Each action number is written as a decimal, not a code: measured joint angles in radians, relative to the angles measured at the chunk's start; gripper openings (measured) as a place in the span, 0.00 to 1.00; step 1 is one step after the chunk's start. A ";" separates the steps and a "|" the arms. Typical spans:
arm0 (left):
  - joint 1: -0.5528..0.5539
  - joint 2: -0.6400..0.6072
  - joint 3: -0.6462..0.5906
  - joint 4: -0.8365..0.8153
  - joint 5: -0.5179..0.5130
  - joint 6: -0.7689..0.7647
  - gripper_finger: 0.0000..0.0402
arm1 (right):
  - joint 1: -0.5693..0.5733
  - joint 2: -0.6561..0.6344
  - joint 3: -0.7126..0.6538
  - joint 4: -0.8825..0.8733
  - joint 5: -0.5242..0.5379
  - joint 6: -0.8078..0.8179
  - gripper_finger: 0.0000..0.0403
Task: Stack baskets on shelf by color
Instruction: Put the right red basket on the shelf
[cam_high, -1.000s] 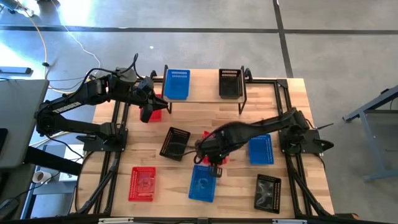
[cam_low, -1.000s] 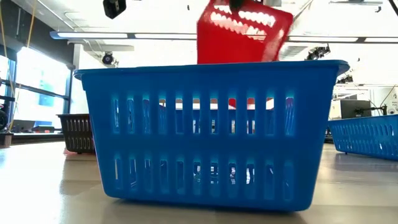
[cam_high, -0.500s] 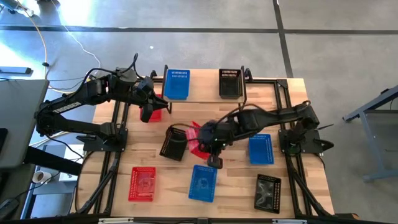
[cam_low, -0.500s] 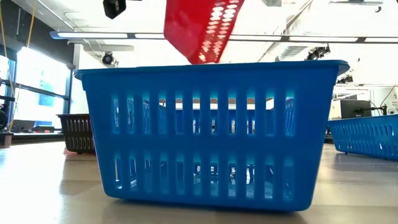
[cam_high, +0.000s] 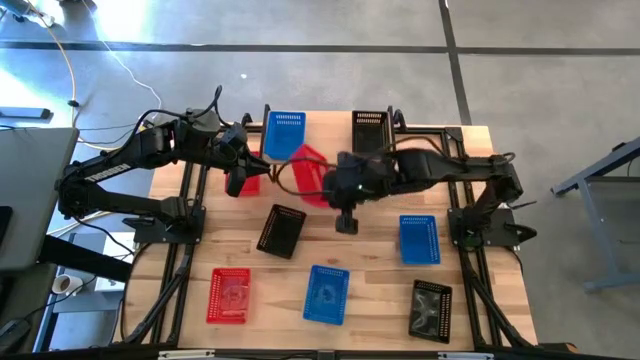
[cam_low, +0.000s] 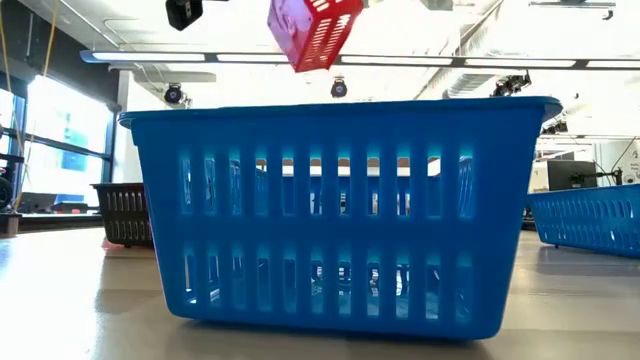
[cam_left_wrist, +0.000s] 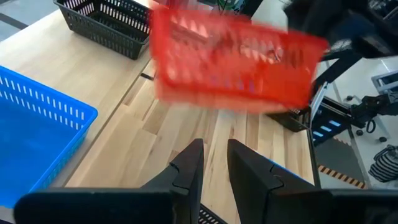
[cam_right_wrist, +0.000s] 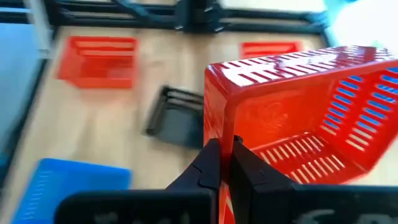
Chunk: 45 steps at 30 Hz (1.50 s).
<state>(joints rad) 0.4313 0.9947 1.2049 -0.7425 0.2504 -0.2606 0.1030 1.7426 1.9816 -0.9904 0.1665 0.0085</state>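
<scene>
Readable text: none in any view.
Baskets: no labels, brands or numbers can be read on their sides or floors.
Arms: faint pale markings on the left arm (cam_high: 105, 172) in the high view, too small to read.
Room behind the table: no legible signs in the low view.
</scene>
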 joint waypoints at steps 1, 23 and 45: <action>0.000 0.000 0.000 0.000 0.000 -0.002 0.16 | -0.011 -0.004 0.000 0.008 0.021 -0.029 0.00; 0.000 0.000 0.000 -0.109 -0.428 -0.220 0.16 | -0.276 -0.006 0.000 0.026 0.166 -0.400 0.00; 0.000 0.000 0.000 -0.137 -0.531 -0.290 0.16 | -0.299 0.132 0.001 -0.127 0.111 -0.364 0.00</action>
<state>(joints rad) 0.4316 0.9947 1.2053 -0.8791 -0.2809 -0.5503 -0.1963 1.8750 1.9827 -1.1178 0.2773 -0.3555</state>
